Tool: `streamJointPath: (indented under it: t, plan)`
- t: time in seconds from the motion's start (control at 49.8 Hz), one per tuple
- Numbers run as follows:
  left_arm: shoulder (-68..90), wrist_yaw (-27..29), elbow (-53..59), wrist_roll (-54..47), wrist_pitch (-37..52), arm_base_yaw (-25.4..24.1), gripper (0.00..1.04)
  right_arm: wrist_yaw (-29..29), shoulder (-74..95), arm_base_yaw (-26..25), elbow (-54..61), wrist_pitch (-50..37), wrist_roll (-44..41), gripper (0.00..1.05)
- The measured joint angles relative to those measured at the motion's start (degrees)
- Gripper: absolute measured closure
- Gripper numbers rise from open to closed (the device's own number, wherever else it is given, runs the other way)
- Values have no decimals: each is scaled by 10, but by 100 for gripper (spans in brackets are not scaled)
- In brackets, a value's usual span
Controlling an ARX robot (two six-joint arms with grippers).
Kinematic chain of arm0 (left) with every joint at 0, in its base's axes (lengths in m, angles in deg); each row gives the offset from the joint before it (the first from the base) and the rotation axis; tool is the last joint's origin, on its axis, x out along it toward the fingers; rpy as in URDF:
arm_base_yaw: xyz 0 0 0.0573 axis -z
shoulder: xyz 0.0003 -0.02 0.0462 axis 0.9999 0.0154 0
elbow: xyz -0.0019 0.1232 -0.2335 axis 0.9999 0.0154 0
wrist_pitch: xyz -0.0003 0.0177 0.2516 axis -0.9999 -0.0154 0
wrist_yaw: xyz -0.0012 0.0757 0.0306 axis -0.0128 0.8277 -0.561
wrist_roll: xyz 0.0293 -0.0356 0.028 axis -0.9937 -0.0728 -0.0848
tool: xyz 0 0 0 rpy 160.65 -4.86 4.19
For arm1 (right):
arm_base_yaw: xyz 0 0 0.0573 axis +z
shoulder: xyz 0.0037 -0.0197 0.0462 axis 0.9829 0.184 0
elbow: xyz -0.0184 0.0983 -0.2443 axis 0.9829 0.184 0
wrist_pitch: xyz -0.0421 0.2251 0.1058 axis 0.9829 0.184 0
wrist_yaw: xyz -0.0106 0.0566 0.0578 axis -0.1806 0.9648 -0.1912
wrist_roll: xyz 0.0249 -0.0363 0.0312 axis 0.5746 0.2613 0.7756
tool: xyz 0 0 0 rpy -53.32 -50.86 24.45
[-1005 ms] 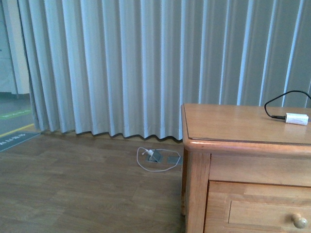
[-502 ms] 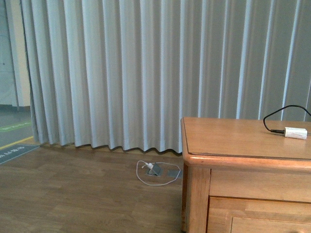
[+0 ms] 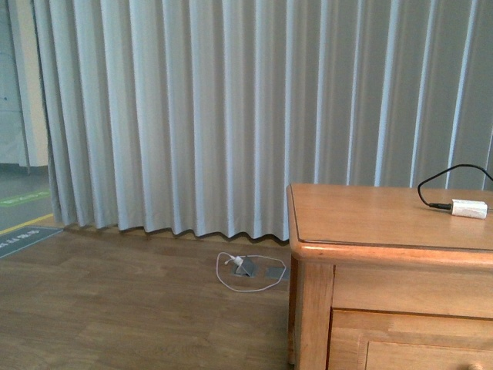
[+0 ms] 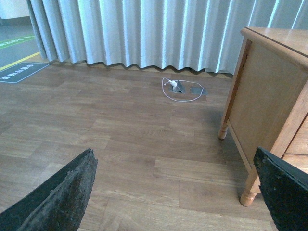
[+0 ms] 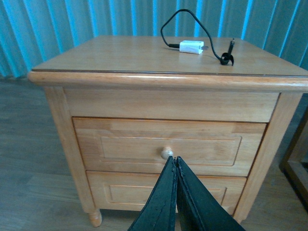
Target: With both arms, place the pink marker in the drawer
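Note:
The pink marker is out of view in every frame. The drawer (image 5: 130,147) is the upper one of a honey wooden cabinet and it is closed, its round pale knob (image 5: 167,153) facing me. My right gripper (image 5: 175,159) is shut with nothing in it, its tips just in front of the knob and a little to its right. In the front view only the drawer's top edge (image 3: 416,347) shows at the lower right. My left gripper (image 4: 173,151) hangs open over the wooden floor, left of the cabinet's side, with nothing between its fingers (image 4: 62,197).
A white box with a black cable (image 5: 191,47) lies on the cabinet top (image 3: 362,212). A second drawer (image 5: 120,192) sits below the first. A floor socket with a white cable (image 4: 182,87) lies near the grey curtain (image 3: 192,116). The cabinet's turned leg (image 4: 248,195) stands near the left gripper.
The front view has shifted upward: the cabinet sits lower in the picture and the drawer knob has dropped out of view. Little has changed in the last half second.

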Motion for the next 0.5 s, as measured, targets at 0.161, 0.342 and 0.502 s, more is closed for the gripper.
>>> streamJointPath:
  t: [0.161,0.342,0.502]
  plan:
    - [0,0,0,0,0,0,6,-6,-45,23,0,43,0,103]
    - [0,0,0,0,0,0,6,-7,-80,23,0,78,0,103]
    - [0,0,0,0,0,0,6,-7,-109,23,0,106,0,103]
